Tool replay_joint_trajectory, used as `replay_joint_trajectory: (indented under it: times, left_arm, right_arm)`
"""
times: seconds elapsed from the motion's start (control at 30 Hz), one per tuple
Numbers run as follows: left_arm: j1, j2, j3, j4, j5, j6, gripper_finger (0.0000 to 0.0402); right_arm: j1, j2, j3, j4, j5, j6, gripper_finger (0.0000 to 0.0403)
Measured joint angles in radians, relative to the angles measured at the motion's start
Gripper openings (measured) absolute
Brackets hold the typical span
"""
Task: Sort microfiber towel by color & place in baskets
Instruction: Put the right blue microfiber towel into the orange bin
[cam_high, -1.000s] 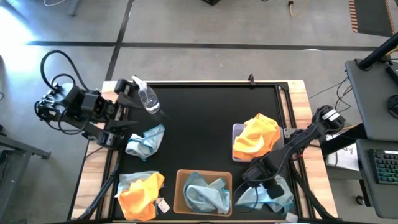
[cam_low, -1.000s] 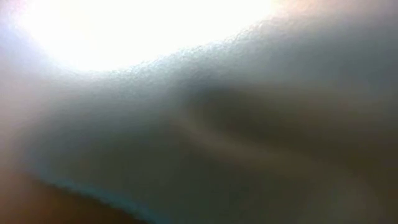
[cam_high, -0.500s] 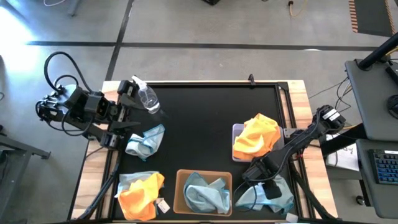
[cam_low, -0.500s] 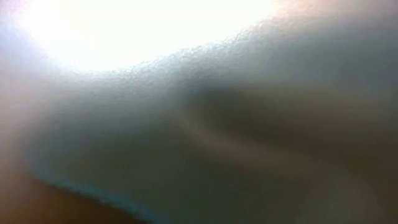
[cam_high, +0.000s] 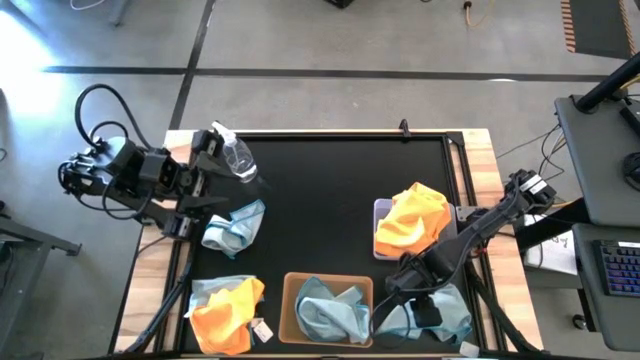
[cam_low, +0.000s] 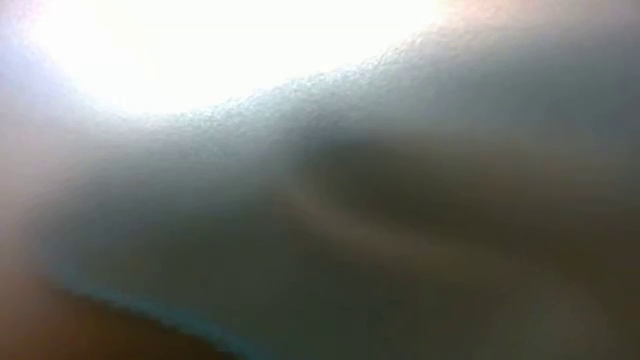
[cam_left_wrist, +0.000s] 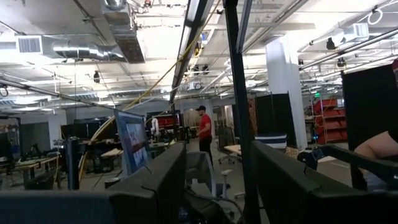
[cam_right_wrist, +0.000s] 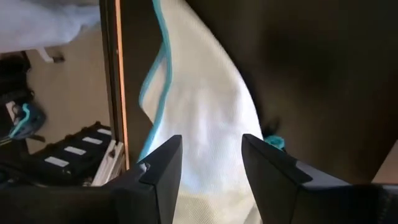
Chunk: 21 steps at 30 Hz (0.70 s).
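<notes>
My right gripper (cam_high: 424, 310) (cam_right_wrist: 211, 155) stands open, pointing down over a pale blue microfiber towel (cam_high: 440, 318) (cam_right_wrist: 205, 118) at the table's near right corner. The tan basket (cam_high: 290, 300) at the near edge holds pale blue towels (cam_high: 328, 308). The grey basket (cam_high: 380, 208) at the right holds an orange towel (cam_high: 412, 222). Another pale blue towel (cam_high: 236, 224) lies at the left. An orange towel (cam_high: 226, 316) lies on a pale blue one at the near left. My left gripper (cam_high: 205, 178) (cam_left_wrist: 217, 186) waits open at the far left, tipped upward. My right gripper's open fingers (cam_right_wrist: 163, 163) stand over the pale blue towel (cam_right_wrist: 208, 174), coming from above. Whether they touch the cloth I cannot tell.
A clear spray bottle (cam_high: 237, 158) lies at the far left beside my left gripper. The black mat (cam_high: 330, 180) is bare in its middle and far part. Something pale right at the lens fills the low view. A person in red (cam_left_wrist: 204, 127) stands far off in the room.
My right gripper has shifted a little toward the tan basket over the pale blue towel and has turned about its wrist. The towel's left part has spread slightly toward the basket.
</notes>
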Motion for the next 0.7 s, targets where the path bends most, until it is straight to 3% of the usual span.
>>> replay_joint_trajectory:
  times: [0.5, 0.7]
  left_arm:
    - [-0.001, 0.03, 0.0, -0.002, 0.0, -0.069, 0.0165]
    - [-0.001, 0.028, 0.0, -0.002, 0.0, -0.069, 0.0165]
  right_arm:
    - [0.019, 0.0, -0.111, 0.004, -0.01, 0.12, 0.0166]
    - [0.061, 0.0, -0.126, 0.031, -0.062, 0.177, 0.0169]
